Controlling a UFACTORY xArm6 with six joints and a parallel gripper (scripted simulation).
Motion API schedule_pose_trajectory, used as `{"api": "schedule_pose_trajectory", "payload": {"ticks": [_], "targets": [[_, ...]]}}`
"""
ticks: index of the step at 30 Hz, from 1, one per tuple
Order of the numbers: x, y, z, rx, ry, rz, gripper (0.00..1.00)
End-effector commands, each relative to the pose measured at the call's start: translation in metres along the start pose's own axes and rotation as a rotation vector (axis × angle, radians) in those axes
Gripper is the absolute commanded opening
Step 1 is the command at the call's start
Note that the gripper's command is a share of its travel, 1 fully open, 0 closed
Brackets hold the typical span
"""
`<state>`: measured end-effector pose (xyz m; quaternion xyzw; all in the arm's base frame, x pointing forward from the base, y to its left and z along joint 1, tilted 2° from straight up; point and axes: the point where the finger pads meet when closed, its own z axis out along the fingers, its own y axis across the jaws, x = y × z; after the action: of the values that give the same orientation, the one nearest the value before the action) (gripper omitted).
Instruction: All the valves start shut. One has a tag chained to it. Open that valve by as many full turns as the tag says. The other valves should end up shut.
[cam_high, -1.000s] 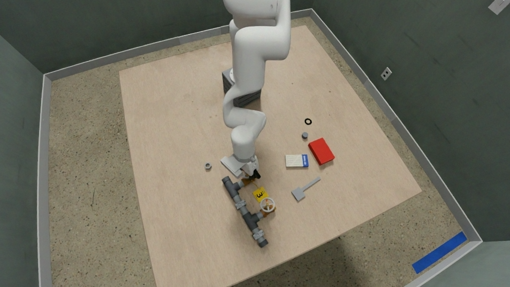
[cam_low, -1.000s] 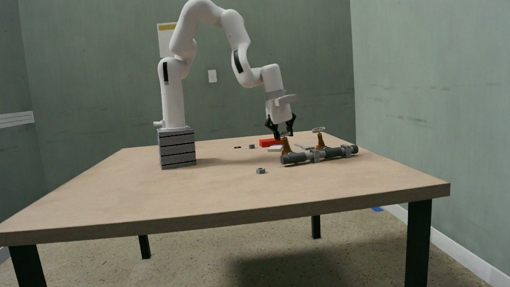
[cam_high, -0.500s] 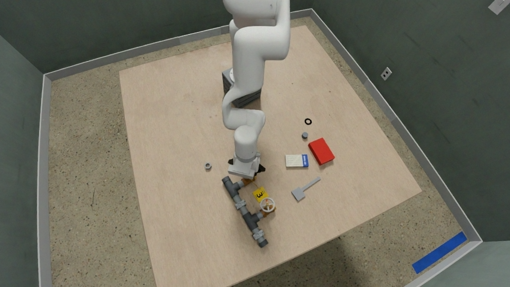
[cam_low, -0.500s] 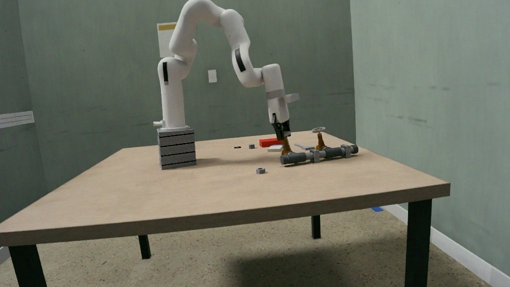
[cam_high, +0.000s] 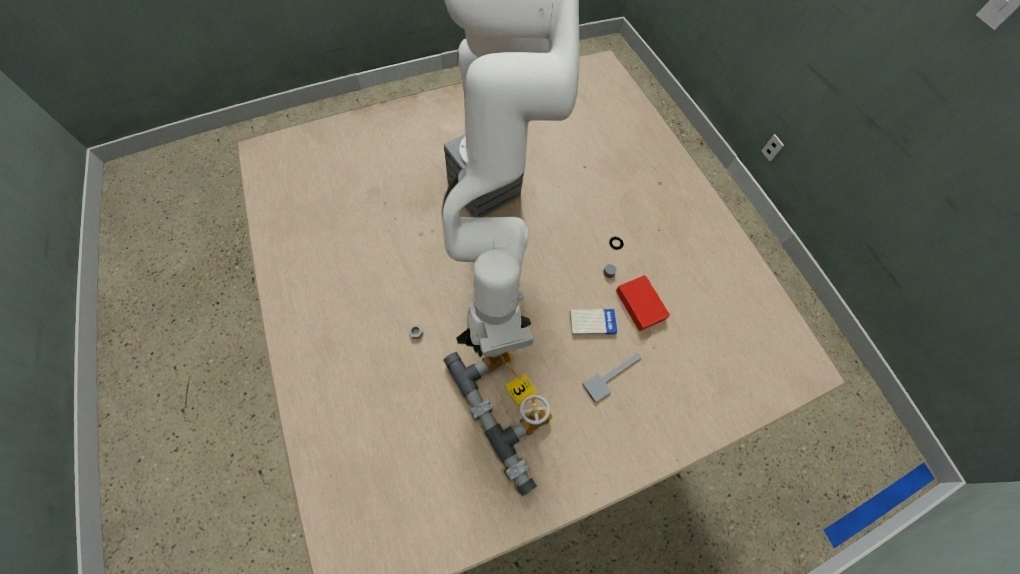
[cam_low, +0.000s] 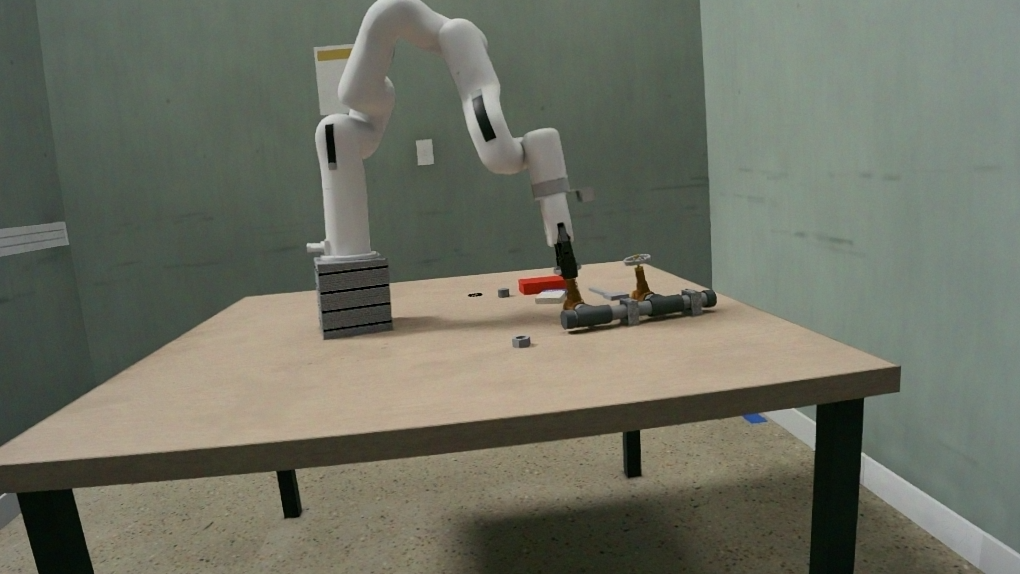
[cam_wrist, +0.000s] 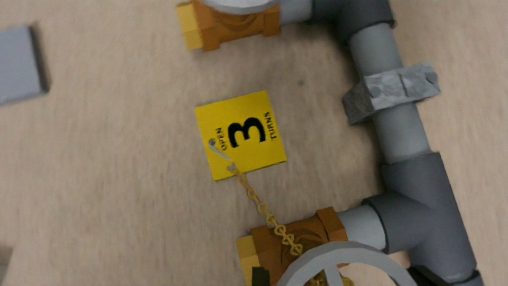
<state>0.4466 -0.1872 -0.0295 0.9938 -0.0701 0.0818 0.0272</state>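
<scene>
A grey pipe (cam_high: 492, 421) (cam_low: 606, 312) (cam_wrist: 400, 130) lies on the table with two brass valves on side branches. A yellow tag (cam_high: 520, 389) (cam_wrist: 240, 134) reading "OPEN 3 TURNS" hangs by a chain (cam_wrist: 265, 210) from the valve (cam_wrist: 295, 237) (cam_low: 572, 299) nearer the pipe's capped end. My gripper (cam_high: 492, 346) (cam_low: 567, 267) stands straight down over this valve and is shut on its grey handwheel (cam_wrist: 345, 250). The other valve (cam_high: 530, 410) (cam_low: 636, 259) (cam_wrist: 235, 22) stands free with its handwheel up.
A grey spatula (cam_high: 609, 378) (cam_wrist: 20, 65), a white and blue card (cam_high: 593, 321) and a red block (cam_high: 641, 301) lie to the right of the valves. A grey nut (cam_high: 415, 331) (cam_low: 520, 341), a grey cap (cam_high: 609, 270) and a black ring (cam_high: 616, 238) lie loose.
</scene>
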Motion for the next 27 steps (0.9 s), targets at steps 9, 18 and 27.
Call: {"api": "schedule_pose_trajectory", "payload": {"ticks": [9, 18, 27], "targets": [[0.0017, 0.0005, -0.0012, 0.003, 0.029, -0.564, 0.00], [0.0017, 0.0004, -0.0012, -0.014, 0.036, -0.904, 0.00], [0.0017, 0.0004, -0.0012, -0.014, 0.049, -1.221, 0.00]]}}
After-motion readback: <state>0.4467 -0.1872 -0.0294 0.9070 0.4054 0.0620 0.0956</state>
